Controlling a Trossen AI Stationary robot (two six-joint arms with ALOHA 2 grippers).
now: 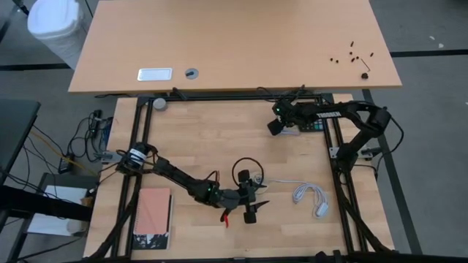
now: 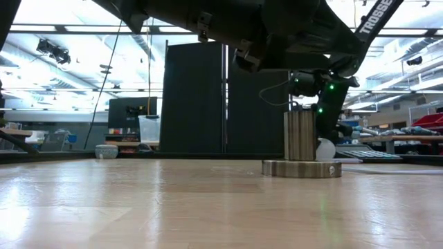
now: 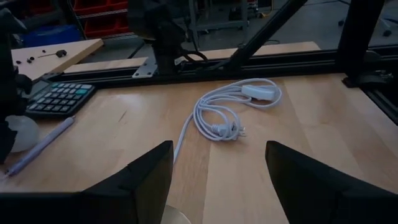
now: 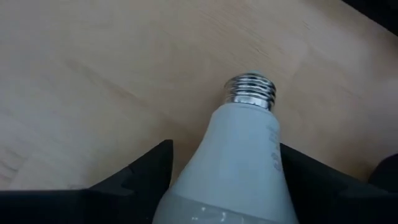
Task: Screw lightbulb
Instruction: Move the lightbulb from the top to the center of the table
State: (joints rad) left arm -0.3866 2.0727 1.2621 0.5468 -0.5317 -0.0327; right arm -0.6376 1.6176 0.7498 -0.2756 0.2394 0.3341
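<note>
The white lightbulb (image 4: 242,162) lies on its side on the table, its grey screw base (image 4: 250,91) pointing away from my right wrist. My right gripper (image 4: 227,186) is closed around the bulb at the table's far right, beside a calculator (image 1: 313,124). The low view shows the bulb (image 2: 325,149) behind the metal socket (image 2: 301,138), which stands upright on its round base. Near the front middle, my left gripper (image 3: 217,180) hovers open. A pale rim of the socket (image 3: 175,218) shows between its fingers; whether they touch it I cannot tell. My right gripper pinches the lightbulb's white body (image 4: 186,177) between its two fingers, one on each side, below the neck. The fingers slant down from above and lie along the bulb. The bulb rests on the table, screw base forward.
A coiled white cord with a switch (image 3: 233,109) lies right of the socket. A calculator (image 3: 59,99) and a pen (image 3: 37,146) lie next to the bulb. An orange book (image 1: 153,213) lies at the front left. Black frame rails (image 1: 241,96) border the table.
</note>
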